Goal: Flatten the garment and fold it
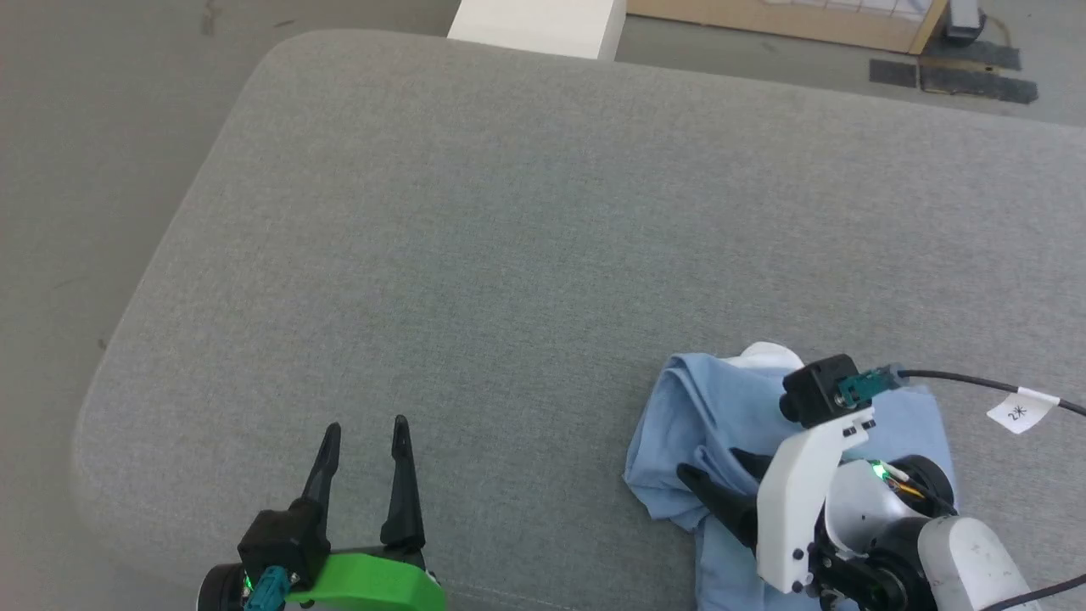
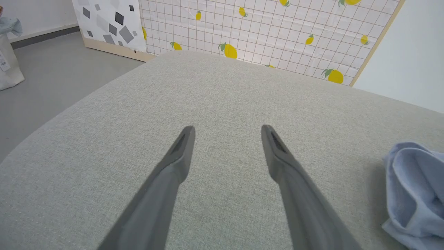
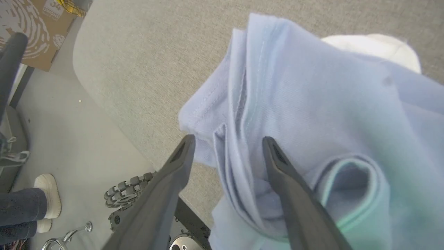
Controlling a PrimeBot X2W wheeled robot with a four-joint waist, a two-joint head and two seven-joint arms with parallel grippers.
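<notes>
The light blue garment [image 1: 704, 416] lies crumpled in a heap near the front right edge of the grey padded table [image 1: 509, 255], with a white patch [image 1: 764, 355] showing at its far side. My right gripper [image 1: 713, 465] hangs low over the heap, open, and its fingers straddle a bunched fold [image 3: 239, 156] without pinching it. In the right wrist view the garment [image 3: 312, 104] fills the right side, with the white patch [image 3: 378, 47] at the top. My left gripper [image 1: 366, 424] stands open over bare table at the front left, the garment [image 2: 412, 187] well off to its right.
A white box [image 1: 543, 21] and a wood-framed panel [image 1: 806, 21] stand beyond the table's far edge. A lemon-patterned screen [image 2: 277, 31] backs the table. A person's foot [image 3: 47, 194] and a cardboard box [image 3: 38, 31] are on the floor beside the table's front.
</notes>
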